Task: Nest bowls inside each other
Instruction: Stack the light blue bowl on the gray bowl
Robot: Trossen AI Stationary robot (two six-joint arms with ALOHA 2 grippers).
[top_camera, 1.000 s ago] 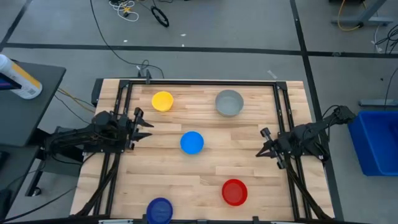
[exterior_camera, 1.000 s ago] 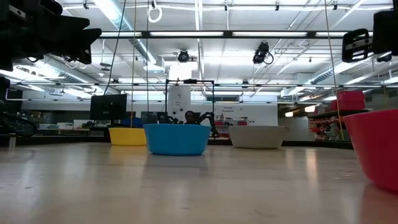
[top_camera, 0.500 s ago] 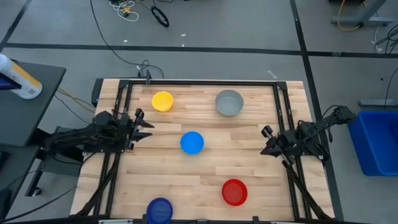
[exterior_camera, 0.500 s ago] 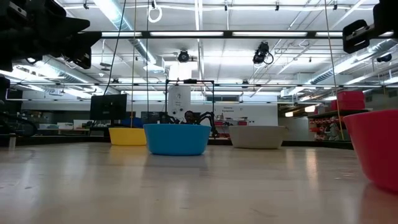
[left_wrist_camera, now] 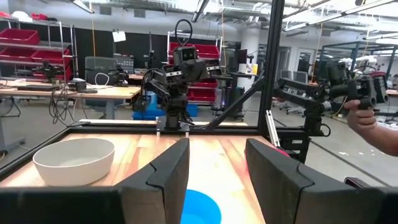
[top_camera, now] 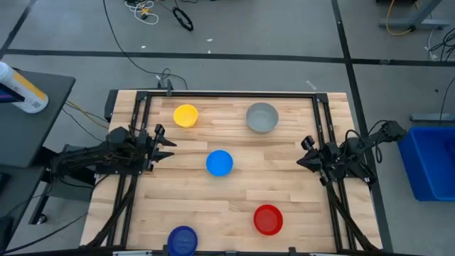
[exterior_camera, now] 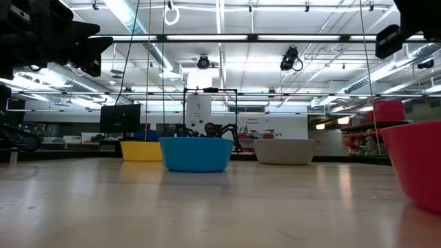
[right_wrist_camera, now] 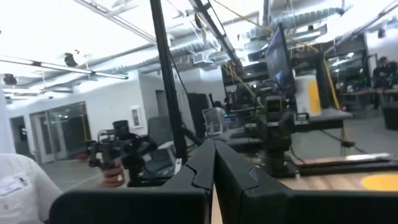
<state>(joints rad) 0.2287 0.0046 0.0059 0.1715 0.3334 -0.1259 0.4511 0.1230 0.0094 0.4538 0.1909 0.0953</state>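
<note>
Five bowls rest apart on their bases on the wooden table: yellow (top_camera: 185, 115) and grey (top_camera: 261, 117) at the far side, light blue (top_camera: 219, 163) in the middle, red (top_camera: 268, 219) and dark blue (top_camera: 183, 240) near the front edge. My left gripper (top_camera: 165, 140) hovers open at the table's left edge, pointing toward the light blue bowl (left_wrist_camera: 198, 206), with nothing between its fingers. My right gripper (top_camera: 304, 153) hovers shut at the right edge, tipped upward, well above the table (exterior_camera: 389, 41).
Black frame rails (top_camera: 227, 93) run along the table's far, left and right sides. A blue bin (top_camera: 430, 160) stands off the table's right; a side table with a bottle (top_camera: 21, 89) stands off its left. A person's hand (left_wrist_camera: 367, 118) shows beyond the table.
My right gripper has risen a little and tipped its shut fingers upward, rolling at the wrist, with its tip swinging toward the table's far edge. The bowls have not moved.
</note>
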